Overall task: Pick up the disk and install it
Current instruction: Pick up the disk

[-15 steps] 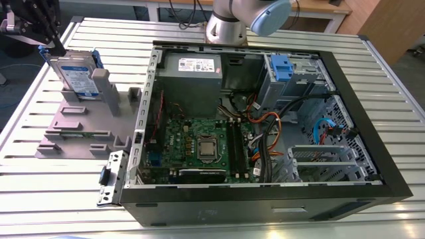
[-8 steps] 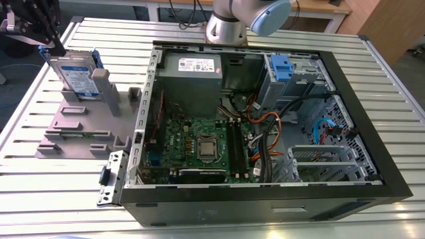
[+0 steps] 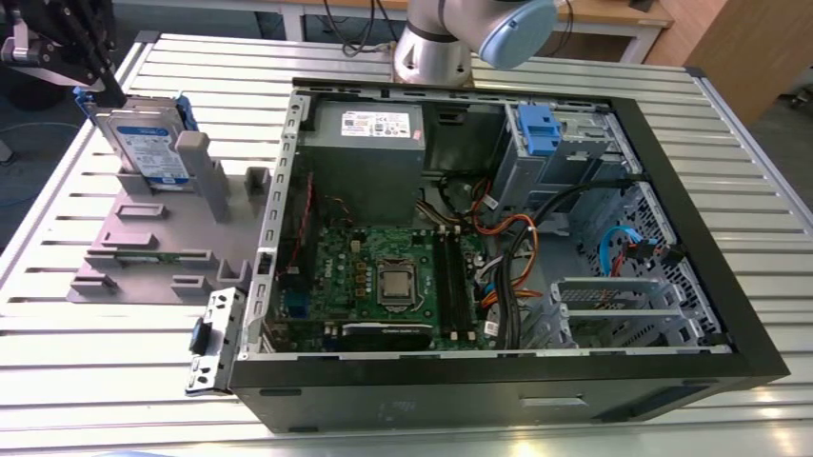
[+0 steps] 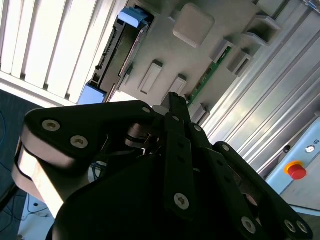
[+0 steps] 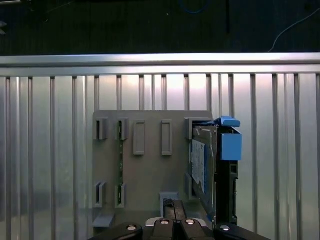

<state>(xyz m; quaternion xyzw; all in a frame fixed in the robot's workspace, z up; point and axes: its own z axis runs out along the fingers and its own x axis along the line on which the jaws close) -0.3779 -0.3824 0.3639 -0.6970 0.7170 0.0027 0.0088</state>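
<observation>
The fingers (image 4: pixel 172 107) are pressed together into one thin black blade, and we see nothing pinched between them. In both wrist views the gripper (image 5: pixel 172 204) hangs above the grey plastic stand (image 5: pixel 150 175), with its tip next to the disk (image 5: pixel 201 167) rather than around it.

In the exterior view, the gripper sits in the upper left of the frame. There its tip comes down to the top corner of the disk on the exterior view's left. We cannot tell whether the two touch.

The disk stands upright on edge in a slot of the stand, its blue bracket around it and its white-and-blue label facing the exterior camera. A narrow green circuit board (image 3: pixel 147 255) lies in another slot of the stand, lower in the frame.

The stand rests on the slatted aluminium table (image 3: pixel 76 324). Just beside it, filling the centre and right of the frame, lies the open computer case (image 3: pixel 711 286). Inside we make out the motherboard (image 3: pixel 381 257), the power supply (image 3: pixel 368 143) and a blue drive bay bracket (image 3: pixel 539 129).
</observation>
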